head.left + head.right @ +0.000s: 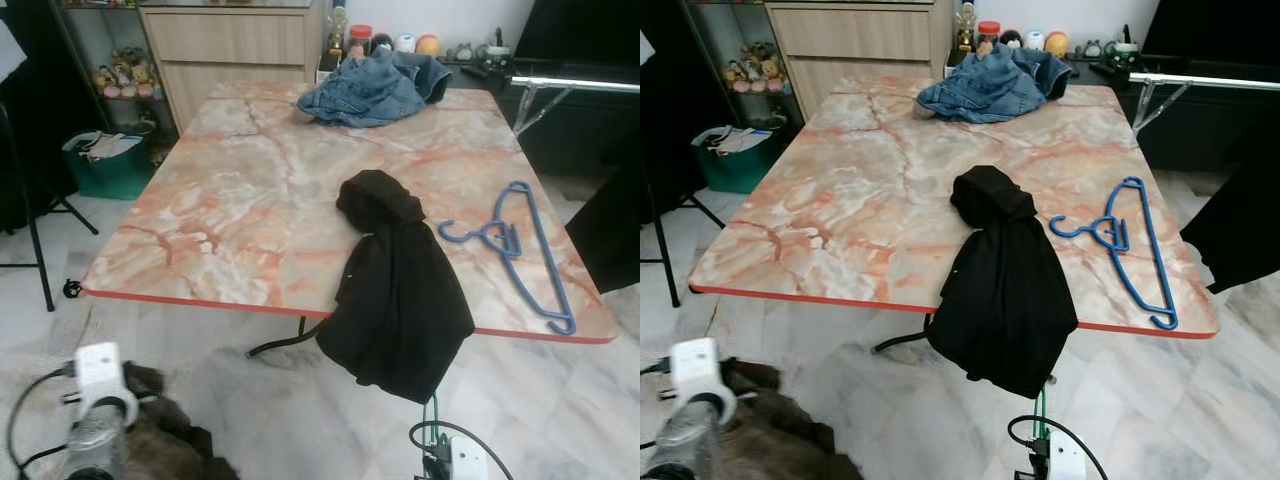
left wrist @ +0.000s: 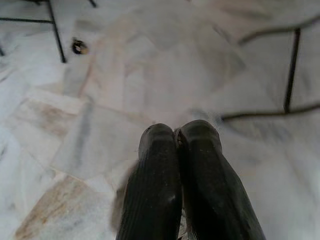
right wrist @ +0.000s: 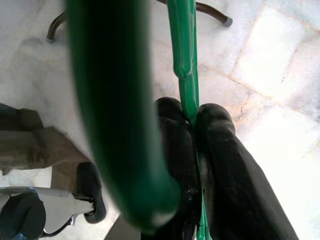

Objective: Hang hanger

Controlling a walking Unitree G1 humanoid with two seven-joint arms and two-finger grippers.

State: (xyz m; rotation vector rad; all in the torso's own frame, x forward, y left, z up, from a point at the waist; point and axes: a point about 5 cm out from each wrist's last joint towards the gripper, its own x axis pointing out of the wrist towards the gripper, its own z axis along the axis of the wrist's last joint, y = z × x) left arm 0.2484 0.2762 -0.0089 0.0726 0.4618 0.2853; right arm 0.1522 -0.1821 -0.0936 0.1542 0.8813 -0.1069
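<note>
Already the right gripper (image 3: 192, 120) has its jaws clamped on a green hanger (image 3: 182, 50), low beside the marble bench (image 1: 250, 200); light, stiff and slick, it seems best held by its thin bar. The left gripper (image 2: 177, 132), jaws closed and empty, hangs over the floor.

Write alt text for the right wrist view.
The right tool is shut on a green hanger, its thin bar pinched between the two black fingers. A thicker blurred part of the hanger crosses close to the camera, over pale marble floor.

I find the tabletop (image 1: 230, 200) open across its left half; black garment (image 1: 395, 290) blocks the near middle, blue hanger (image 1: 520, 250) right, denim (image 1: 375, 88) far.
</note>
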